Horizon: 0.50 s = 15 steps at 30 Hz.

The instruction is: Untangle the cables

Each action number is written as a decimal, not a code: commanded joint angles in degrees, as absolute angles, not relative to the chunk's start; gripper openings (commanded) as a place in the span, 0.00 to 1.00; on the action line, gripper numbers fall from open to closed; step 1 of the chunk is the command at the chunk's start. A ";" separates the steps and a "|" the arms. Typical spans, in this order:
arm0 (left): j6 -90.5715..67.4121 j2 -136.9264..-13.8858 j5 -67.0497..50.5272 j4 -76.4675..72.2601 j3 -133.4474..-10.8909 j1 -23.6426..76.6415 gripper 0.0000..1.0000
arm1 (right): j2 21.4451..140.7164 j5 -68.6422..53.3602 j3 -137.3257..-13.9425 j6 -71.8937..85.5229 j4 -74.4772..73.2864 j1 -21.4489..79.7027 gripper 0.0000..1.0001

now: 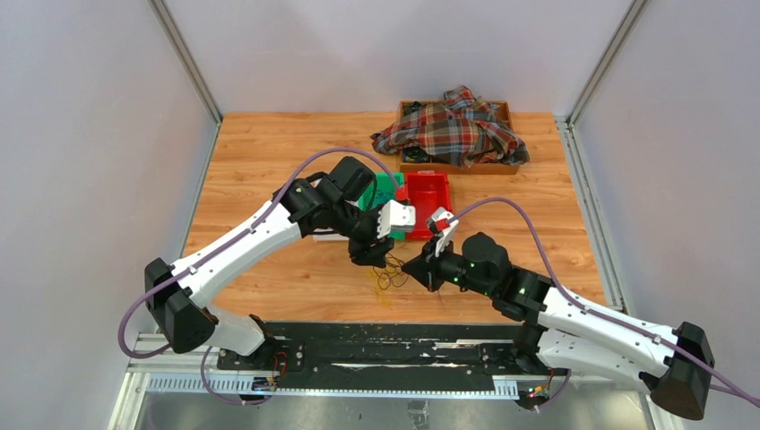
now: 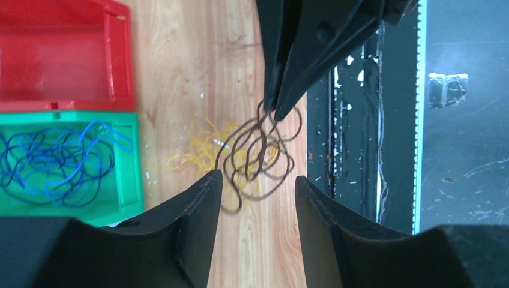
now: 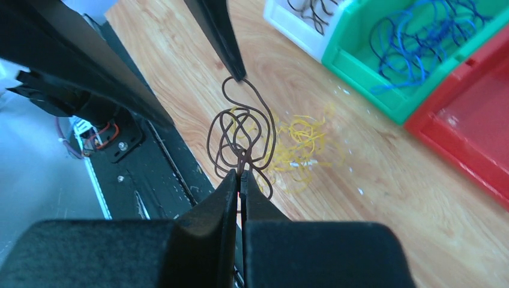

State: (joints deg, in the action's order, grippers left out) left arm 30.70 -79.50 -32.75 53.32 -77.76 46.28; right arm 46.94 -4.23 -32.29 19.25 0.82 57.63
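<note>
Right gripper (image 3: 240,174) clamped the brown cable (image 3: 239,135); left gripper (image 2: 258,180) was half open.
Both arms reached inward, wrists bent down, tips nearly meeting. The cable's loops spread from the right gripper's closed tips toward the left gripper, one of whose fingertips (image 3: 235,69) touched the top loop. The yellow cable (image 3: 303,141) lay on the table (image 3: 390,198) just below them.
</note>
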 commanded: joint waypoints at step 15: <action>33.91 -78.75 -41.08 54.53 -77.08 46.14 0.31 | 49.73 -11.43 -33.63 19.90 15.59 58.18 0.00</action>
